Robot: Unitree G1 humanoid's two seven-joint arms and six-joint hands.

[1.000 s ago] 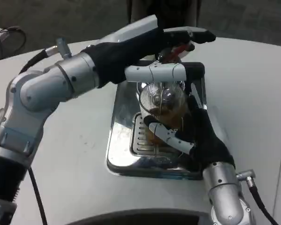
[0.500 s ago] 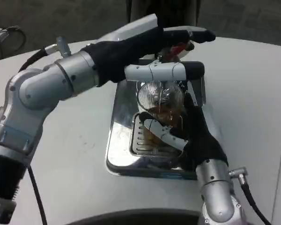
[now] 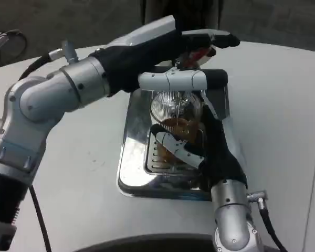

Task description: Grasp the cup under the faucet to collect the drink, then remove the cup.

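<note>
White table (image 3: 283, 105): right hand (image 3: 199, 149) grips cup (image 3: 176, 113); left hand (image 3: 173, 52) seemingly presses faucet (image 3: 197, 55).

Ribbed clear cup (image 3: 176, 107), mirror-glossy metal tray (image 3: 134, 152)

cup (image 3: 175, 114): 1 | tray (image 3: 131, 173): 1 | faucet (image 3: 185, 59): apparently 1

You have a white bench (image 3: 79, 173) with a rounded far edge, running across the scene from left to right. Directly on it, a little right of centre, sits a shiny metal drip tray (image 3: 130, 157), rectangular, with a raised rim and a slotted grate in its middle. On the far left, a black cable (image 3: 5, 39) loops just beyond the bench's edge, over the dark floor (image 3: 68, 21).
</note>
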